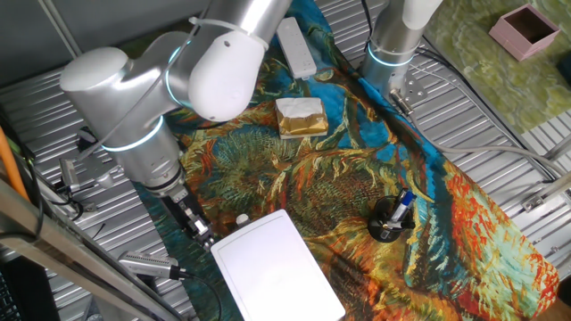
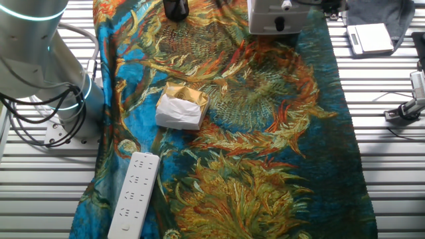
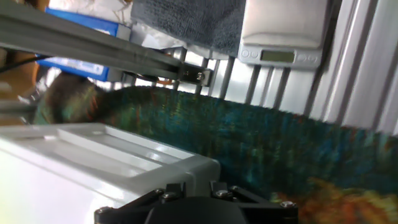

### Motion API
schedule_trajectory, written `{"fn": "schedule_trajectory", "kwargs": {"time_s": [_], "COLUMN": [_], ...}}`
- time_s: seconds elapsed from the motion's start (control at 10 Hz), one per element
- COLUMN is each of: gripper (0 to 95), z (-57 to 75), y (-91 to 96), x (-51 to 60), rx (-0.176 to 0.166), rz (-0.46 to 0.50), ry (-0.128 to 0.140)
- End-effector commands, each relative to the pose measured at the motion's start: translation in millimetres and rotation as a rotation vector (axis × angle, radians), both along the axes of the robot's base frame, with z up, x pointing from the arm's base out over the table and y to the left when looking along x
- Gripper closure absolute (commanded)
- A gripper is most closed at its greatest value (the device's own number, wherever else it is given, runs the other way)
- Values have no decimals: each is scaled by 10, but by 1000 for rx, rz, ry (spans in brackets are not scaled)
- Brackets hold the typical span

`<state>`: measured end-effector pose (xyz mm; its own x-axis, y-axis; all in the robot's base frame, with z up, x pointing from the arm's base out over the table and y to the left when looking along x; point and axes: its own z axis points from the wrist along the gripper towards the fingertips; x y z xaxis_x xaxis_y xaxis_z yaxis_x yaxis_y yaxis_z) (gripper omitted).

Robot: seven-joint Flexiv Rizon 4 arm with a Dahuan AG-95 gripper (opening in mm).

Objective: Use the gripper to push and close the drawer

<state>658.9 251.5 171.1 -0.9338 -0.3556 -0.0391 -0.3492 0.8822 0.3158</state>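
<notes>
The gripper (image 1: 202,229) hangs low at the far-left corner of the white box (image 1: 277,267), with its black fingers (image 1: 192,217) pointing down toward the patterned cloth (image 1: 357,178). The fingers are nearly together, though the hand view shows only the black mount at the bottom edge. Nothing appears to be held.

To perform the push well, keep the fingers stiff and together as a single flat face. Meet the drawer front squarely near its middle. Drive straight along the slide direction so the tray does not skew or the box slide on the cloth. Stop when the front sits flush.

Directly ahead of the tool and just beside it, the hand view shows the outer side of the white box, with recessed panels and ribs, its corner close above the mount. Whether it is touching the fingers cannot be told.

Further out from the tool, well apart, lie a wrapped block (image 1: 300,117) and a power strip (image 1: 296,46).
</notes>
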Motion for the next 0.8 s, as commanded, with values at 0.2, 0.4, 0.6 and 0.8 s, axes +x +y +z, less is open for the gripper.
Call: {"fn": "schedule_trajectory", "kwargs": {"time_s": [0.2,0.4,0.6,0.8], "gripper": [950,950,950,950], "z": [344,387,389,389], "y": [-248,-292,-296,-296], "x": [115,104,102,102], "rx": [-284,-288,-291,-289], "rz": [243,245,235,226], "ry": [-59,-54,-48,-47]}}
